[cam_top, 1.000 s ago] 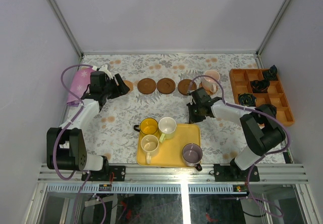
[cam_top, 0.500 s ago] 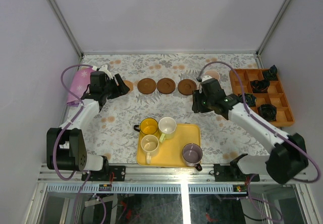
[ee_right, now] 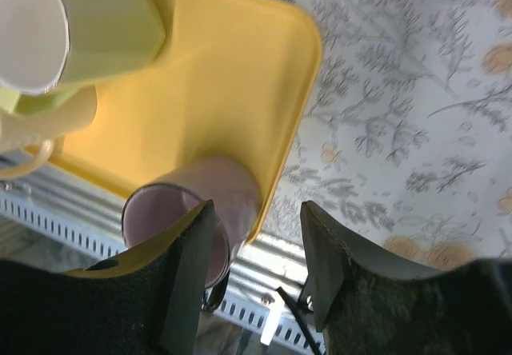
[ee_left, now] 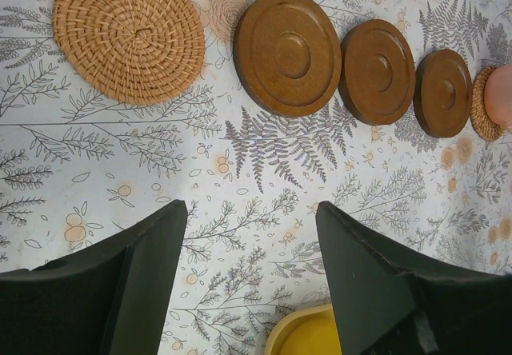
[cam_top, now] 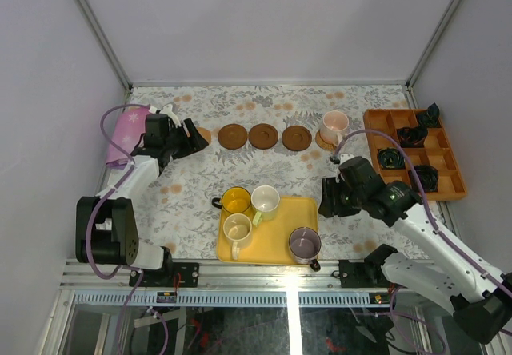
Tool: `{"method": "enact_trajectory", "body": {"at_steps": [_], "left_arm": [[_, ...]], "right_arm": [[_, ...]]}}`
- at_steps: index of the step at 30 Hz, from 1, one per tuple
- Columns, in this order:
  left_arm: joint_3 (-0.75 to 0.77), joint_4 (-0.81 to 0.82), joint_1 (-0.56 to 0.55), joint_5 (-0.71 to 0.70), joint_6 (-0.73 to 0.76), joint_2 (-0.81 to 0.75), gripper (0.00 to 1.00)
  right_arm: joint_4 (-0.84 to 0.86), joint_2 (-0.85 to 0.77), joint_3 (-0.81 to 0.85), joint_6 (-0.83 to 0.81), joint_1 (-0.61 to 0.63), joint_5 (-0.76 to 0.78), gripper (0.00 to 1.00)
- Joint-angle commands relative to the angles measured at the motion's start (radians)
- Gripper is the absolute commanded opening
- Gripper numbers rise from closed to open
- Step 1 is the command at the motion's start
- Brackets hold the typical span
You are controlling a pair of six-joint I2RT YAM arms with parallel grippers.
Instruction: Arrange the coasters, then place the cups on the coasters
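Yellow plastic rectangular tray (cam_top: 276,239) is my reference point, sitting on the floral-print surface (cam_top: 184,203) with its long side running left to right. Four handled cups sit on it, mouths up. The yellow cup (cam_top: 237,201) is at the far left corner with its handle poking left off the tray, and a cream-white cup (cam_top: 265,201) is right beside it. A second cream-white cup (cam_top: 238,229) sits just nearer, handle pointing at the near edge. The grey-purple cup (cam_top: 304,244) is at the near right corner, handle sticking out over that corner.

Beyond the tray's far side the coasters lie flat in one row, parallel to the tray's long side. There's a woven tan round coaster (ee_left: 126,35) farthest left, then three dark brown round wooden coasters (ee_left: 288,51) close together but not touching. A second woven tan coaster (ee_left: 482,103) sits just past the tray's right end, and the pale pink cup (cam_top: 334,125) stands on that one.

The left end effector (ee_left: 248,243) hovers beyond the tray's far left corner, fingers spread wide, nothing between them. The right end effector (ee_right: 256,251) hangs just off the tray's right edge, fingers apart and holding nothing.
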Motion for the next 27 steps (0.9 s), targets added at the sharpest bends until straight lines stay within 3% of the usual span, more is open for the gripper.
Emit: {"method": "enact_trajectory", "body": {"at_steps": [1, 9, 15, 27], "left_arm": [[0.005, 0.043, -0.005, 0.017, -0.015, 0.006, 0.66], [-0.005, 0.039, -0.007, 0.002, -0.011, -0.003, 0.67], [-0.008, 0.038, -0.006, -0.001, -0.010, -0.011, 0.66], [0.003, 0.006, -0.006, -0.028, 0.012, -0.038, 0.66]], "right_arm": [[-0.065, -0.012, -0.011, 0.056, 0.061, -0.058, 0.55], [-0.042, 0.088, -0.007, 0.127, 0.279, 0.007, 0.56], [-0.033, 0.169, -0.012, 0.140, 0.327, 0.052, 0.55], [0.039, 0.338, 0.020, 0.118, 0.329, 0.161, 0.10]]}}
